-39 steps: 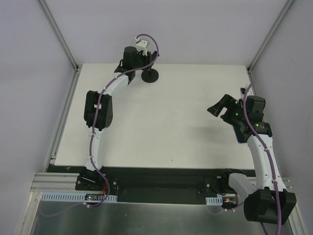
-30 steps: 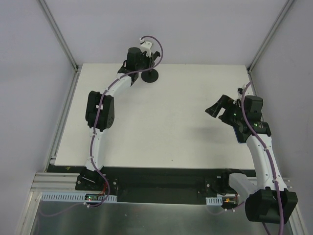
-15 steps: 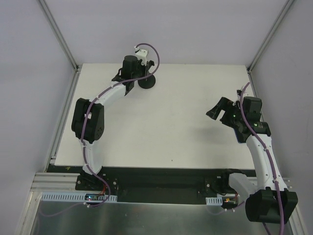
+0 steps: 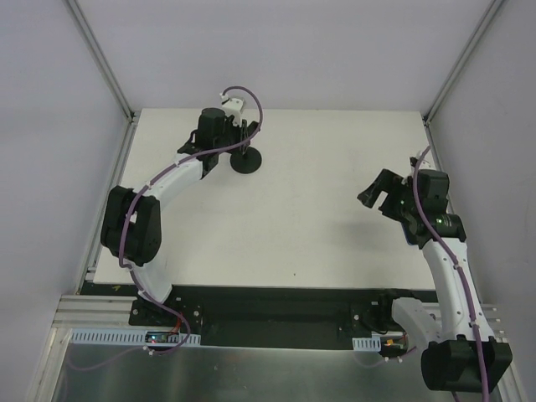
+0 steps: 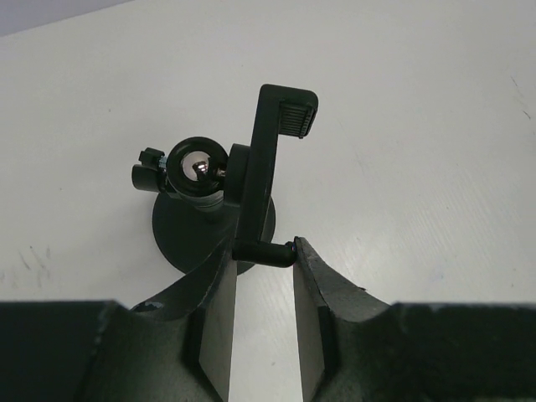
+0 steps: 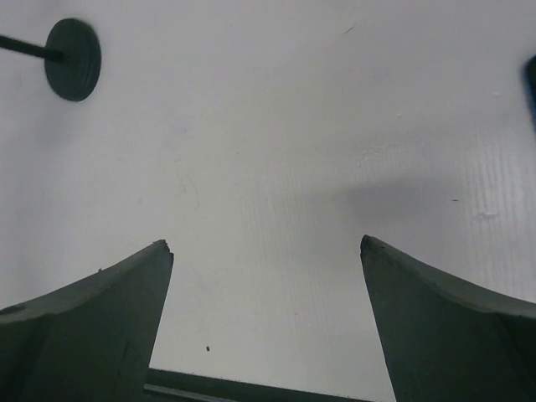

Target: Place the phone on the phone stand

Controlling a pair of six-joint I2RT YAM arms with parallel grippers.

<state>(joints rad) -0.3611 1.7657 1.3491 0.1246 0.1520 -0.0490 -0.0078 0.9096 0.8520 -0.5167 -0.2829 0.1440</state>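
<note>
Change: the phone stand (image 4: 245,160) now sits lower in the top view than a second ago, pulled away from the tabletop's (image 4: 318,226) far edge.
Meaning: we judge it is being repositioned; the phone is not yet placed.
Left hand (image 5: 264,251): nipped onto the stand's lower cradle prong, elbow swung out left.
Right hand (image 6: 266,276): spread wide, empty, hovering at mid-right.
Phone (image 4: 411,235): dark sliver under our right wrist, mostly hidden.
</note>
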